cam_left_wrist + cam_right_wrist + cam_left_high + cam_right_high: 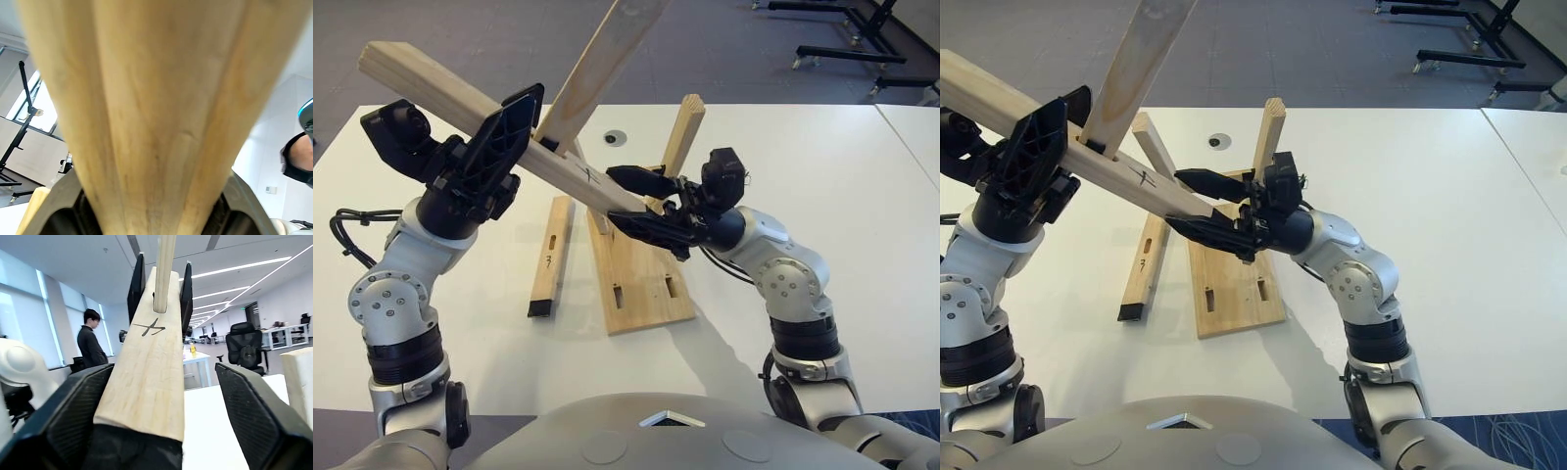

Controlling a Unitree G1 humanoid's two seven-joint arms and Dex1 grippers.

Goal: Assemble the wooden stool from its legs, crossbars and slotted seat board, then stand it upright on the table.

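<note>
My left gripper (504, 137) is shut on a long wooden leg (421, 78) and holds it slanting down over the table. A crossbar (607, 49) is plugged into that leg and points up and away. My right gripper (617, 196) stands open around the leg's lower end, one finger on each side; the right wrist view shows the leg (146, 367) against one finger, a gap beside the other. Below lies the slotted seat board (641, 284). Two legs (1268, 127) (1149, 137) rise tilted from its far end. Another leg (551, 257) lies flat to its left.
The white table (822, 166) has a round cable hole (615, 138) behind the parts. A black cable (347, 230) loops by my left arm. A second table (915, 127) adjoins on the right. Black stand frames (842, 49) sit on the floor beyond.
</note>
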